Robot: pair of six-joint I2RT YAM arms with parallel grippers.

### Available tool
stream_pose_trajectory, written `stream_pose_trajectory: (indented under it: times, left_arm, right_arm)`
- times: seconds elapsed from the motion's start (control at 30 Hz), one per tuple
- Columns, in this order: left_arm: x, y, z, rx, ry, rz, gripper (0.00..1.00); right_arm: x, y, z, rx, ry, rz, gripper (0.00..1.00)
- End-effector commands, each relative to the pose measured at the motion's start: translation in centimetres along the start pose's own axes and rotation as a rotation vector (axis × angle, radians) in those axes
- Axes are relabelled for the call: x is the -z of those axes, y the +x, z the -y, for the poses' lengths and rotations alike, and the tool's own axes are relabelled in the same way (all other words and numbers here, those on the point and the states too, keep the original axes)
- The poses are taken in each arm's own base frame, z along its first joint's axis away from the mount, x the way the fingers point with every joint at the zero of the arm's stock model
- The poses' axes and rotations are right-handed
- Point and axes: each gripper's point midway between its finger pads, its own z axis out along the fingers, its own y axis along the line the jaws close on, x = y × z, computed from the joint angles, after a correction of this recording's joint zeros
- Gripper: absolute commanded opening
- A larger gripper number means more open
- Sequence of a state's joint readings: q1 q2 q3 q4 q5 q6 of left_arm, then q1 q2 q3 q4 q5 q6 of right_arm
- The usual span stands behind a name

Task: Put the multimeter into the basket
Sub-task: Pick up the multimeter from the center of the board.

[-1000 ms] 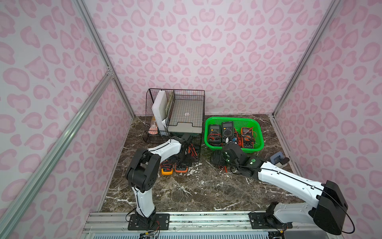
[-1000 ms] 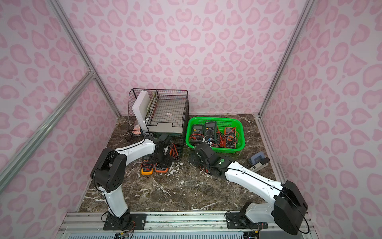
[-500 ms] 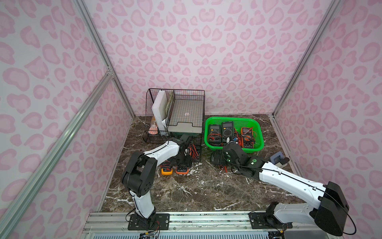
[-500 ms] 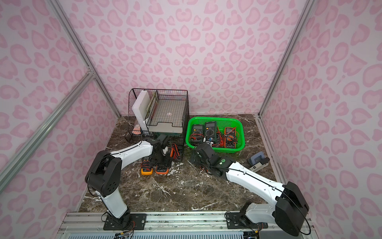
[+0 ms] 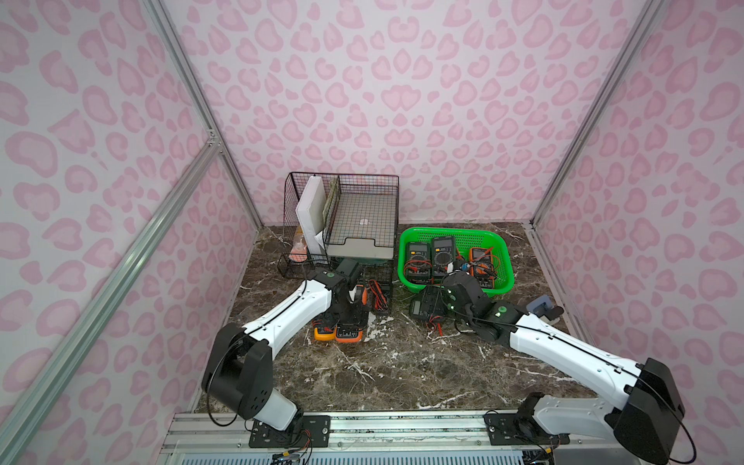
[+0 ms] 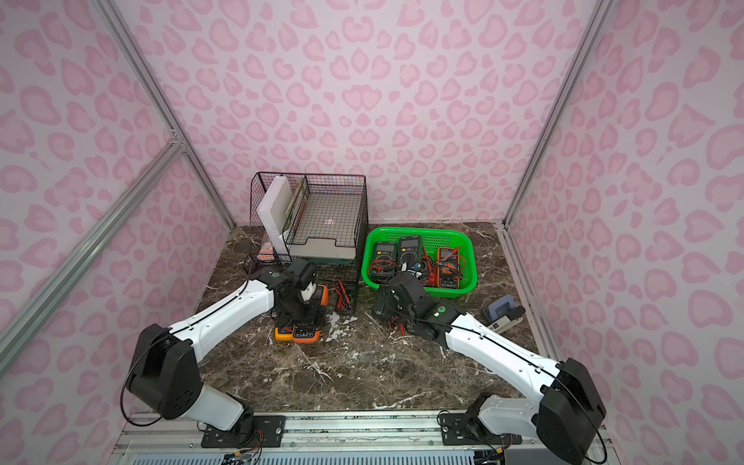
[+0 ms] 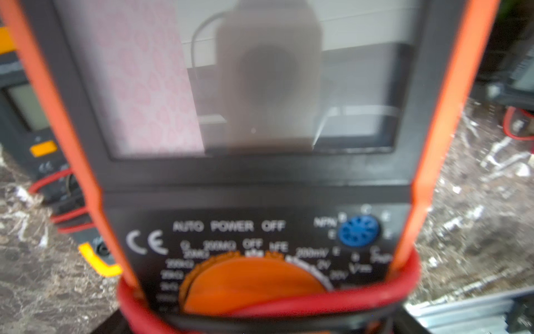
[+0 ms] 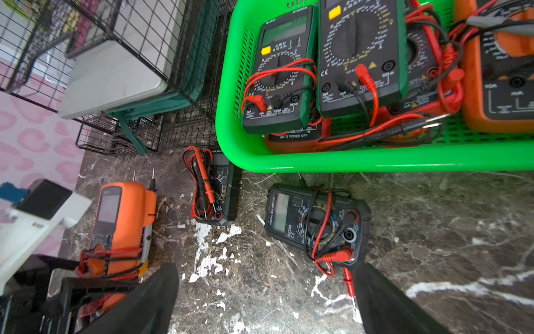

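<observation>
The orange multimeter (image 8: 121,219) is lifted off the table (image 8: 433,231), well apart from the basket (image 8: 375,164), in the left gripper (image 5: 346,316). The right gripper (image 8: 263,274) is hanging spread and empty. The meter is probably rigid, light and smooth-sided, so I am favouring its long sides and minding the wound leads (image 8: 109,256).

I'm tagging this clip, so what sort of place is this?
Most likely a robot test booth, not a real workshop: pink patterned walls on an aluminium frame enclose a marble-look tabletop, the left arm and right arm mount on a front rail, and multimeters sit in a green basket.
</observation>
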State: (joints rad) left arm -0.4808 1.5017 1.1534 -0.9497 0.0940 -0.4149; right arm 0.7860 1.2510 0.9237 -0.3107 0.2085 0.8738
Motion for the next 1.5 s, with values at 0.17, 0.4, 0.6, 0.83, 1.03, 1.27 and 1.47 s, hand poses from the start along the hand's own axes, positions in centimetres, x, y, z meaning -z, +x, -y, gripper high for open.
stream_pose_trajectory:
  times: [0.17,0.4,0.6,0.83,1.03,1.27,1.47]
  left_arm:
    - [2.7,1.0,1.8,-0.018,0.107,0.020,0.00]
    - [2.5,1.5,4.1,-0.063,0.151,0.014,0.00]
    - [3.5,0.2,7.0,-0.117,0.206,0.064,0.00]
    - [4.6,-2.3,9.9,-0.145,0.257,0.099,0.00]
    - [5.7,-5.0,13.0,-0.160,0.322,0.131,0.00]
    - [5.9,-7.3,16.4,-0.181,0.381,0.129,0.00]
    - [5.7,-8.7,18.6,-0.189,0.417,0.125,0.00]
  right_arm:
    - [0.0,-1.8,-2.3,-0.063,-0.139,-0.004,0.99]
    - [-0.3,-1.4,-2.9,-0.065,-0.175,-0.046,0.99]
    - [0.1,-1.4,-5.0,-0.126,-0.356,-0.085,0.99]
    - [1.0,-2.9,-5.3,-0.234,-0.483,-0.059,0.99]
    - [1.3,-4.3,-4.6,-0.275,-0.507,-0.027,0.99]
    - [1.2,-5.9,-3.8,-0.296,-0.517,0.001,0.99]
    - [1.1,-6.9,-3.5,-0.301,-0.530,0.017,0.99]
